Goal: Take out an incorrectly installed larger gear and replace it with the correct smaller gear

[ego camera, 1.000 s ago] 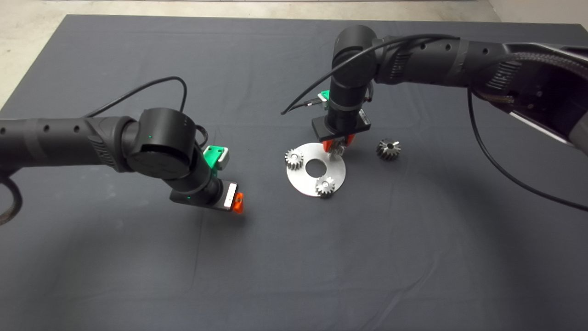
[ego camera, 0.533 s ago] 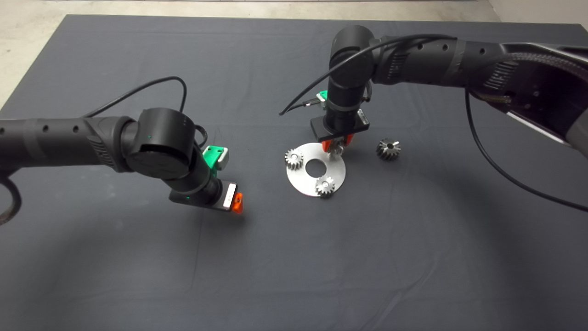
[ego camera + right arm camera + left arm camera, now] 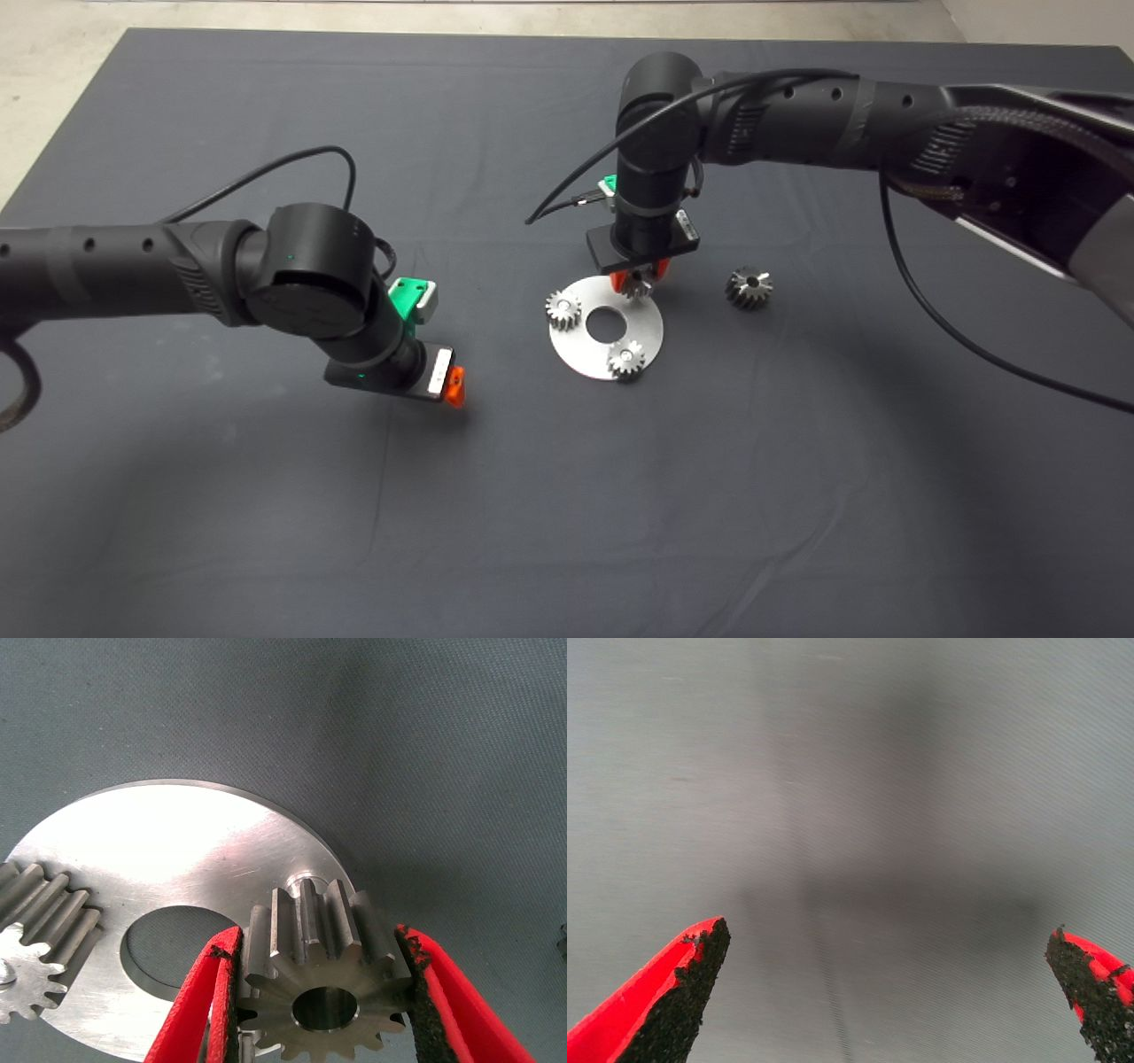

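Note:
My right gripper point(image 3: 635, 283) is over the far edge of the round steel plate point(image 3: 580, 341), shut on the smaller gear point(image 3: 637, 286). In the right wrist view the red fingers point(image 3: 213, 992) clamp both sides of this bright, tall, coarse-toothed gear point(image 3: 301, 943) above the plate point(image 3: 195, 842); a short peg point(image 3: 306, 879) shows just beyond it. The larger gear point(image 3: 749, 288), dark grey, lies on the mat to the right of the plate. My left gripper point(image 3: 454, 387) hovers open and empty left of the plate; its wrist view point(image 3: 886, 932) shows only bare mat.
Two small bright gears point(image 3: 563, 310) point(image 3: 625, 359) sit on the plate around its centre hole point(image 3: 606, 325). One of them shows in the right wrist view point(image 3: 35, 935). The dark mat's far edge and the pale floor point(image 3: 443, 13) lie beyond.
My right gripper has moved a little left with the smaller gear in it, and the plate has shifted slightly left with it. The left gripper has drifted slightly left.

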